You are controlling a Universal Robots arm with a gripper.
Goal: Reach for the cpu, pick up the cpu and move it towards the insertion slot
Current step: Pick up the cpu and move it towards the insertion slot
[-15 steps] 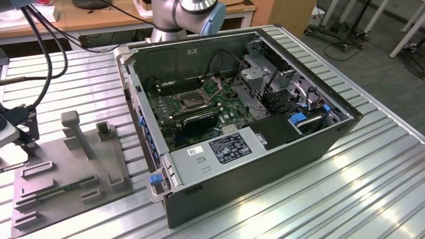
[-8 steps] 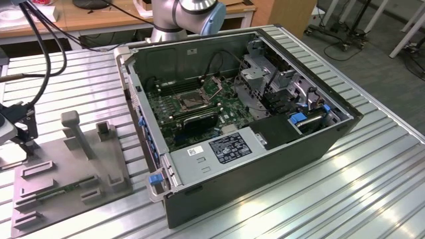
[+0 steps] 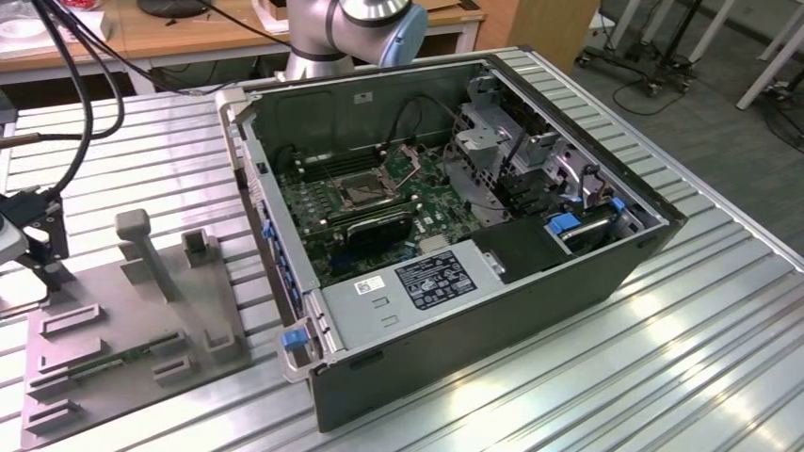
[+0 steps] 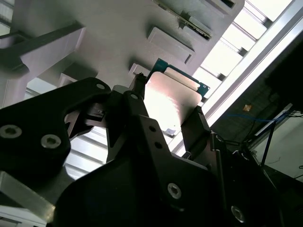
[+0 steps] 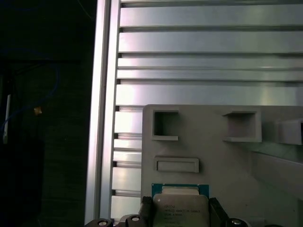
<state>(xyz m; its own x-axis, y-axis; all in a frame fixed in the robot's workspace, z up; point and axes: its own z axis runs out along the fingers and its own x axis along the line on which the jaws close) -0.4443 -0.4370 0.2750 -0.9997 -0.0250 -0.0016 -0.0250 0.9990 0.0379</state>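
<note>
The gripper is narrowed onto the cpu, with one of its dark fingers pressed against each of two opposite edges of the chip. Both wrist views show the single cpu between the fingers, silvery top facing out and a green rim showing, over the grey tray. Whether it is lifted clear of the tray cannot be told.

In the first wrist view the tray has two square pockets and one flat rectangular pad near the chip. In the exterior view one green memory stick lies in the tray.

The gripper is at the exterior view's left, near the edge of the ribbed metal table. The one insertion slot sits well apart, walled in by the open computer case.
</note>
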